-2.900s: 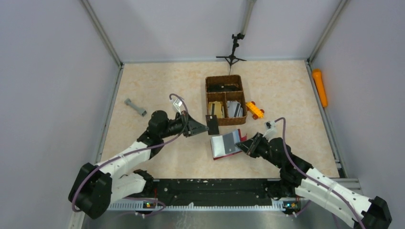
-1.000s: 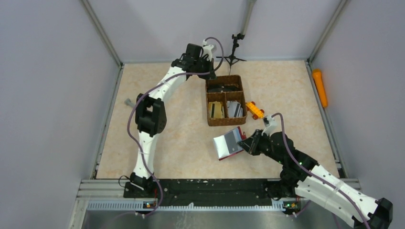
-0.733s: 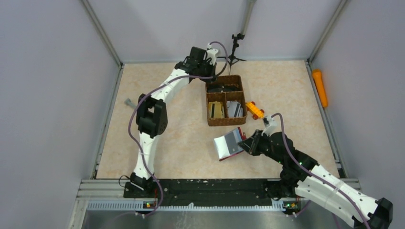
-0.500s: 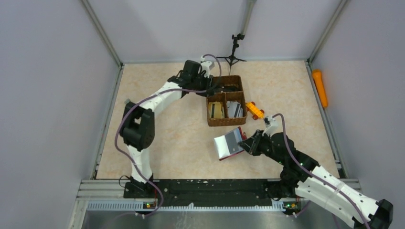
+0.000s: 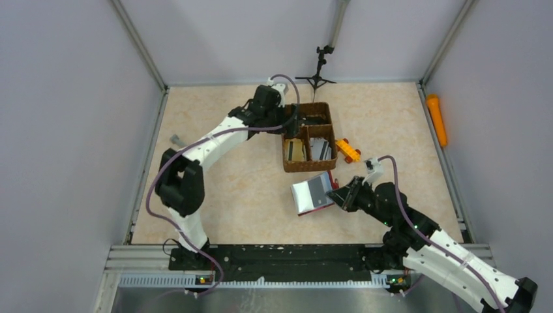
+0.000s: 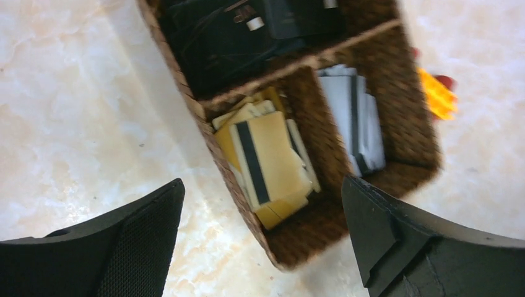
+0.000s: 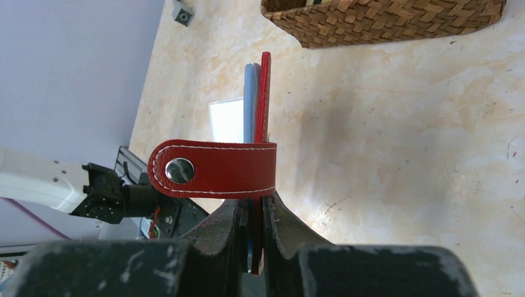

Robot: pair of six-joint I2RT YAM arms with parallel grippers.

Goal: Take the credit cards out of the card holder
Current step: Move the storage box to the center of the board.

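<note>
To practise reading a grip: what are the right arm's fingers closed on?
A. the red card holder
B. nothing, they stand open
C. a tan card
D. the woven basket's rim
A: in the right wrist view the right fingers pinch the red card holder between them.

Probably a robot lab cell, plain grey walls (image 5: 65,130), aluminium rails (image 5: 141,45), marbled tabletop (image 5: 228,195)

Bare table (image 5: 222,189) left of basket (image 5: 308,138) and far right of it, free to pass. Over basket's left rim, blocked by left tool (image 5: 293,123). Between basket and card holder (image 5: 312,195), only a narrow gap, hemmed by right tool (image 5: 338,194) and orange toy (image 5: 347,150).
</note>
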